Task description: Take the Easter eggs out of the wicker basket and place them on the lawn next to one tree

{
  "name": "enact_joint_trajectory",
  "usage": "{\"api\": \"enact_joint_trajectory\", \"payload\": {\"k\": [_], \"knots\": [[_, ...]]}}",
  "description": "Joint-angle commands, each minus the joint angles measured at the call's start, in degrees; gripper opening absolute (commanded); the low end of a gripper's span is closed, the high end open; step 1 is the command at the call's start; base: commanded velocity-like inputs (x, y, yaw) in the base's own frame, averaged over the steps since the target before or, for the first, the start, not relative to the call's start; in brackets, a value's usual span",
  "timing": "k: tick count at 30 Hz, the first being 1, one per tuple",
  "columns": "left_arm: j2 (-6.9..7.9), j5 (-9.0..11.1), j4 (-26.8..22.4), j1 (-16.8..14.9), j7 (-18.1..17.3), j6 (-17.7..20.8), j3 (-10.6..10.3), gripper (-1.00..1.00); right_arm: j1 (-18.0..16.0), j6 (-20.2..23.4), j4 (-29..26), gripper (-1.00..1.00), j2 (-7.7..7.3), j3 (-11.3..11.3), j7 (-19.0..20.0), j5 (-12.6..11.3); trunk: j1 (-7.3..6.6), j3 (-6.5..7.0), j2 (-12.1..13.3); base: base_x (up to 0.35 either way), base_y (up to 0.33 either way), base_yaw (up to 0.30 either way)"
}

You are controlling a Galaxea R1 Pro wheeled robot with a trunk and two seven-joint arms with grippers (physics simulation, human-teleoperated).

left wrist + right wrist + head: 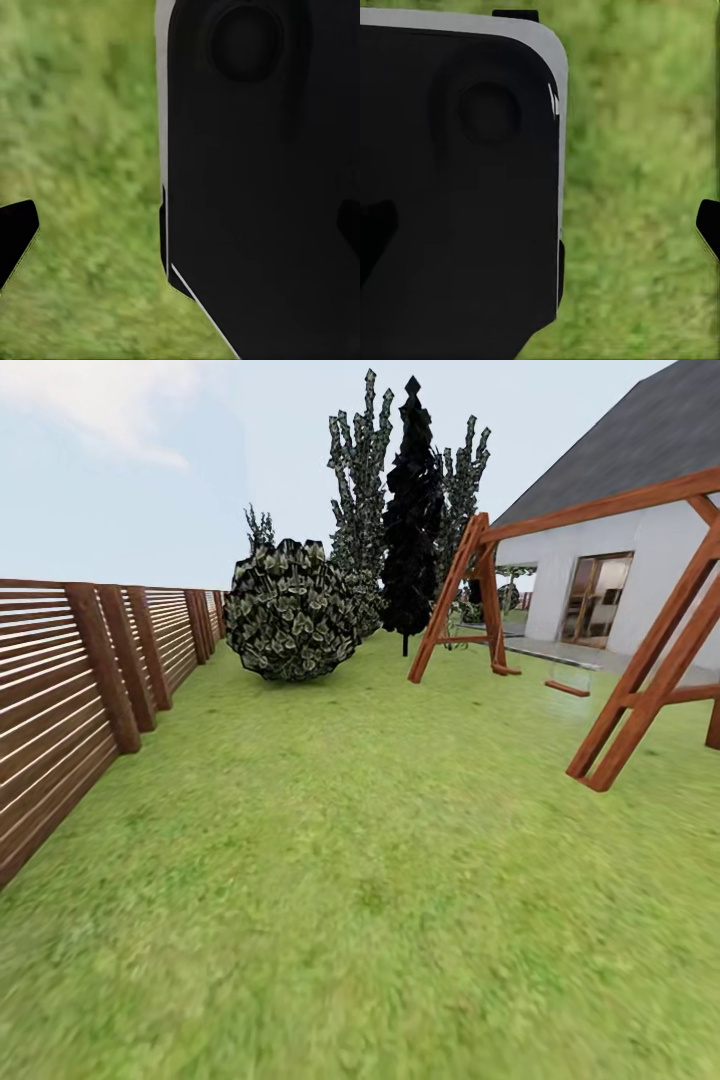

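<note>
No readable writing, brand or label on any surface in these frames. Head view, left to right: slatted wooden fence (90, 680) with dark brown posts runs along the left edge and recedes toward the back; the lawn (360, 880), mottled green grass, spreads across the whole foreground; a low round bush (290, 610) sits on the grass near the far end of the fence; just beyond it stand tall slim trees (362, 490) with speckled foliage, and beside them one very dark, narrow tree (412, 510) with a thin trunk meeting the grass; a red-brown wooden swing frame (610, 610) with a hanging seat (567, 686) stands to the right; behind it a white house (620, 560) with a grey roof and a glazed door. Left wrist view: blurred grass beneath, a large black housing with a pale edge close to the lens, one dark fingertip (15, 236) at the frame border. Right wrist view: similar black housing, grass, a dark fingertip (709, 225) at the border. Jaw state cannot be told for either gripper. The trees lie well ahead, far across the lawn.
</note>
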Motion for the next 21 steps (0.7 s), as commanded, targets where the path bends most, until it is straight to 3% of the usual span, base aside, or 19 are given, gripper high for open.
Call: {"api": "enact_joint_trajectory", "payload": {"k": [1,17,21], "knots": [[-0.01,0.02,-0.06,0.01,0.05,0.02,0.01,1.0,-0.07,0.01,0.11,1.0,-0.02,0.02,-0.04,0.02,0.03,-0.04,-0.02,0.33,0.0,0.0],[0.01,-0.04,-0.03,0.01,0.03,0.02,0.01,1.0,-0.07,-0.05,0.0,1.0,-0.35,-0.06,-0.04,-0.16,0.03,-0.04,-0.02,0.325,0.0,0.0],[1.04,-0.07,-0.11,0.01,-0.17,-0.02,-0.08,1.0,-0.07,0.1,0.11,1.0,-1.59,0.09,0.09,-0.3,0.03,-0.04,-0.02,0.326,0.0,0.0]]}}
